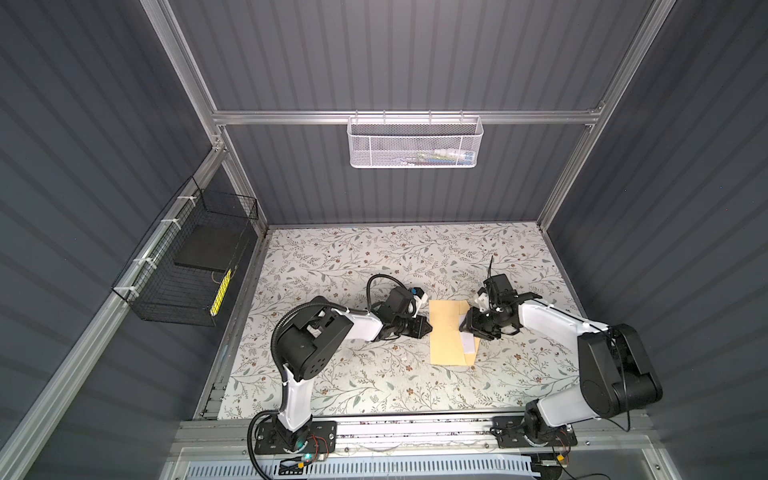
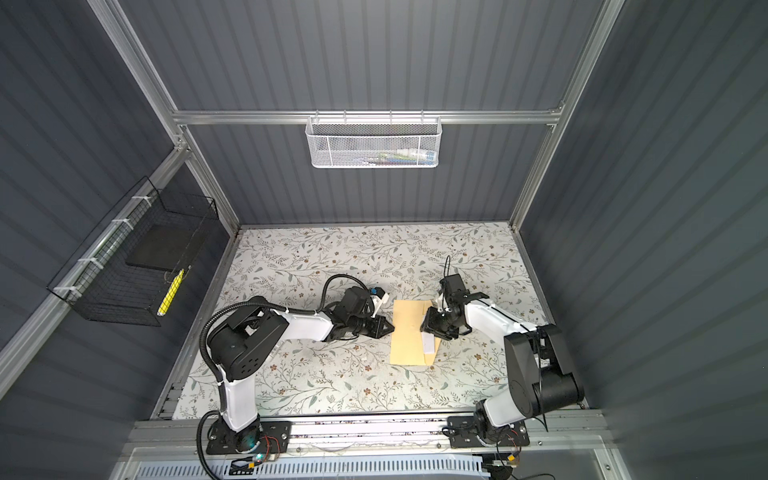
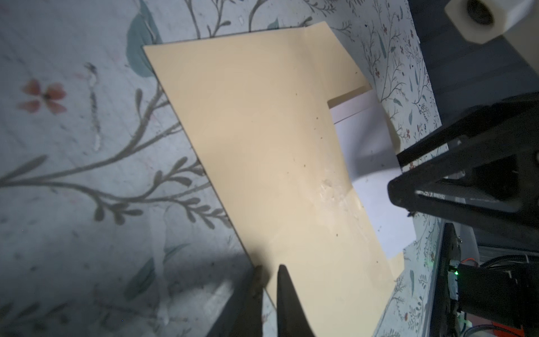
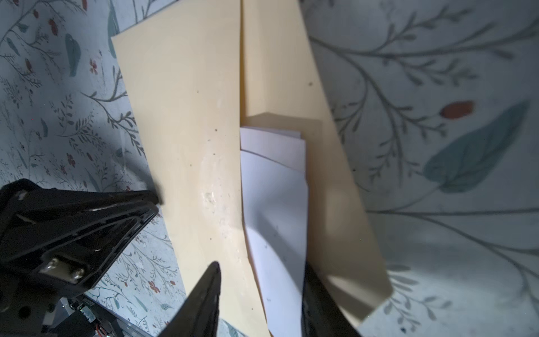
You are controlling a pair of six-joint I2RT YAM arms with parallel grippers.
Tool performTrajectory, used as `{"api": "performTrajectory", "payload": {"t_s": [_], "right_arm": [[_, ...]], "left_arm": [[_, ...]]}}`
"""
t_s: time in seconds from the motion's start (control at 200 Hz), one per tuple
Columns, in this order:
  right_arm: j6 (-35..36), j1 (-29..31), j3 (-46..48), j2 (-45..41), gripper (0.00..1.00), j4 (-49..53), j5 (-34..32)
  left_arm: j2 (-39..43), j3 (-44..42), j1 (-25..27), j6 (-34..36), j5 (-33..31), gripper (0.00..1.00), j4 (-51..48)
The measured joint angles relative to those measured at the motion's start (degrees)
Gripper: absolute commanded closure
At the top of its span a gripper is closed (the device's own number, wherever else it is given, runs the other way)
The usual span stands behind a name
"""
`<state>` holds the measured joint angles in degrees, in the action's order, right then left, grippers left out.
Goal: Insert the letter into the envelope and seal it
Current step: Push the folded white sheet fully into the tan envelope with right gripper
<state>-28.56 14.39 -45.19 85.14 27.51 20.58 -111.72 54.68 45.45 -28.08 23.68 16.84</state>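
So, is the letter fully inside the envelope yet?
Partly in. In the right wrist view a strip of the white letter sticks out of the envelope, whose flap lies open.

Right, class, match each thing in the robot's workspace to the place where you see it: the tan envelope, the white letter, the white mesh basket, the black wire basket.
Column one:
1 tan envelope
2 white letter
3 white mesh basket
4 black wire basket

Column two:
A hung on the back rail
B partly tucked into the envelope, one end sticking out
C lying flat on the floral table
D hung on the left side rail

Pairs: 1-C, 2-B, 3-A, 4-D
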Motion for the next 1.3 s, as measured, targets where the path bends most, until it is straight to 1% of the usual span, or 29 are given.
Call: {"api": "performTrajectory", "payload": {"t_s": [0.265, 0.395, 0.535, 0.665, 0.775, 0.961, 1.301], "right_arm": [[0.3, -1.0, 0.2, -1.1, 0.62, 0.3, 0.2], [0.3, -1.1, 1.0, -1.0, 0.69, -0.2, 0.5], [0.2, -1.7, 2.5, -1.0, 0.81, -1.0, 0.7], [0.0, -2.4, 4.1, -1.0, 0.89, -1.6, 0.9], [0.0, -2.5, 4.7, -1.0, 0.94, -2.3, 1.0], [-0.8, -2.5, 5.9, -1.0, 1.0, -4.6, 1.7], [-2.4, -2.6, 6.9, -0.4, 1.0, -8.5, 3.2]], "left_arm": [[-0.1, 0.0, 0.0, 0.0, 0.2, 0.88, 0.1], [-0.1, 0.0, 0.0, 0.0, 0.2, 0.89, 0.1], [-0.1, 0.0, 0.0, 0.0, 0.2, 0.89, 0.1], [-0.2, 0.0, 0.0, 0.0, 0.3, 0.89, 0.3], [-0.2, 0.0, 0.0, 0.0, 0.5, 0.89, 0.4], [-0.4, 0.0, 0.0, -0.1, 1.1, 0.89, 1.0], [-0.5, -1.1, 0.0, -1.0, 2.2, 0.89, 3.1]]}}
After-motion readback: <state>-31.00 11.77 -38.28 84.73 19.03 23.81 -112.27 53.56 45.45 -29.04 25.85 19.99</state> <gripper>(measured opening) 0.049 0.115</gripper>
